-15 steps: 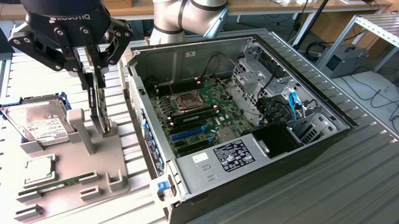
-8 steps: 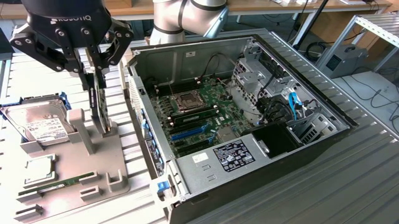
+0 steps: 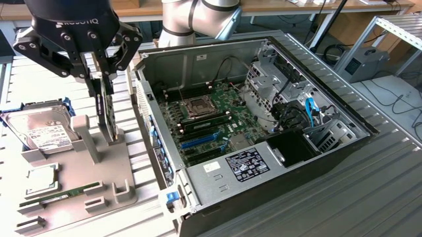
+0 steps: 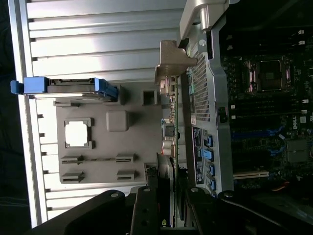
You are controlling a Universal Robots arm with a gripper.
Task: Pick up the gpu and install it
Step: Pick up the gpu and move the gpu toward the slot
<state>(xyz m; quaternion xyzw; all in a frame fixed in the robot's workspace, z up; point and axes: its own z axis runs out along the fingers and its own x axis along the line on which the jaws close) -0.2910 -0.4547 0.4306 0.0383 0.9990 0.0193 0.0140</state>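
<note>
Clearly the claw [image 3: 102, 81] clamps the gpu [image 3: 105, 116] upright, just beside the case [image 3: 146, 123] wall.

Robotics lab: open PC case [image 3: 211, 185] on ribbed metal bench [image 3: 369, 197], aluminium frame [image 3: 396, 27], floor cables [image 3: 399, 101], desks [image 3: 283, 6] behind.

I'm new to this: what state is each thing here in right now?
gpu: upright, gripped, at the grey holder.
jaws: shut on the gpu's top edge.
computer case: open, side panel off.
blue card slots: empty.
hard drive: resting in the holder, untouched.
memory stick: lying in the holder, untouched.
</note>
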